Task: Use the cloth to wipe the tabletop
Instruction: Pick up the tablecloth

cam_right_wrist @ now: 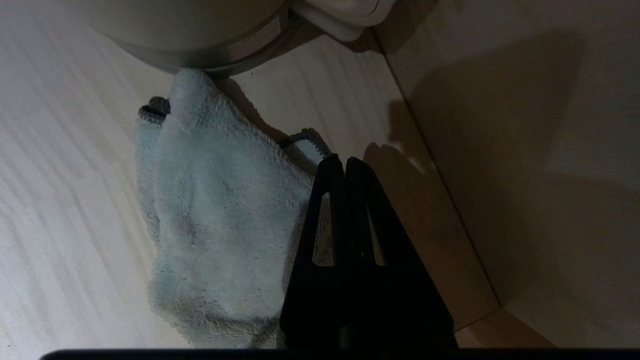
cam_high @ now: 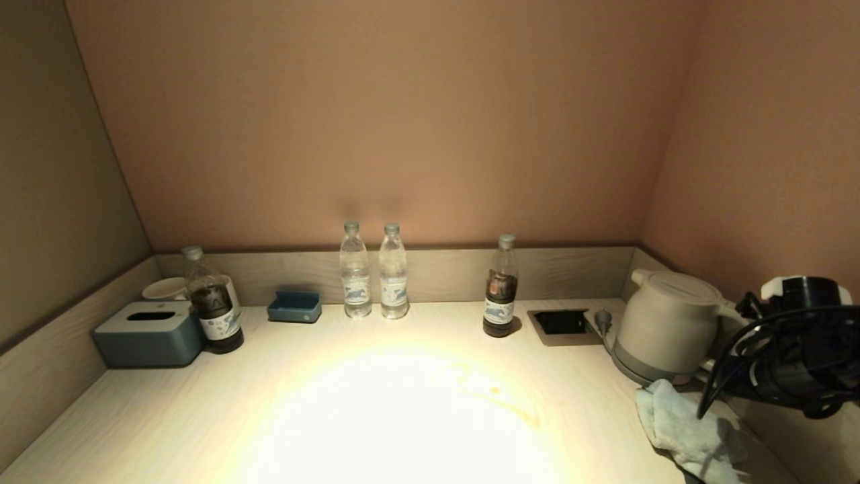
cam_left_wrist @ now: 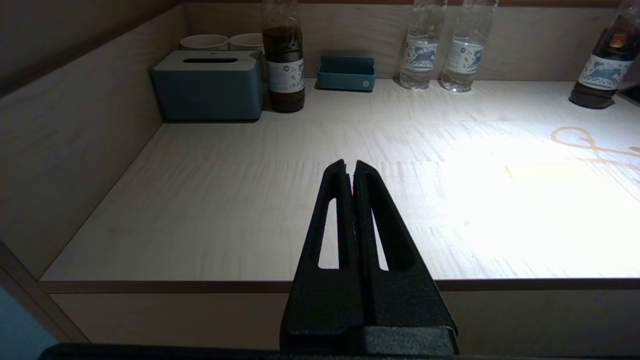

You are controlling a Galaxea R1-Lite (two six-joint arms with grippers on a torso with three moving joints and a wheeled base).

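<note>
Standing at the left of the head view, a tissue box (cam_high: pixel 149 333) and dark bottle (cam_high: pixel 213 310) flank the tabletop (cam_high: pixel 376 410). A brown stain (cam_high: pixel 497 396) sits right of centre. At lower right the cloth (cam_high: pixel 685 430) lies crumpled beside the kettle (cam_high: pixel 665 329); the right gripper (cam_right_wrist: pixel 344 162) hovers over it, fingers pressed together, empty. The left gripper (cam_left_wrist: pixel 349 166) is likewise closed.

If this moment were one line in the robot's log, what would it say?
stage: before pickup | cloth: lying beside kettle | right gripper: shut, above cloth | left gripper: shut, idle | stain: unwiped
</note>
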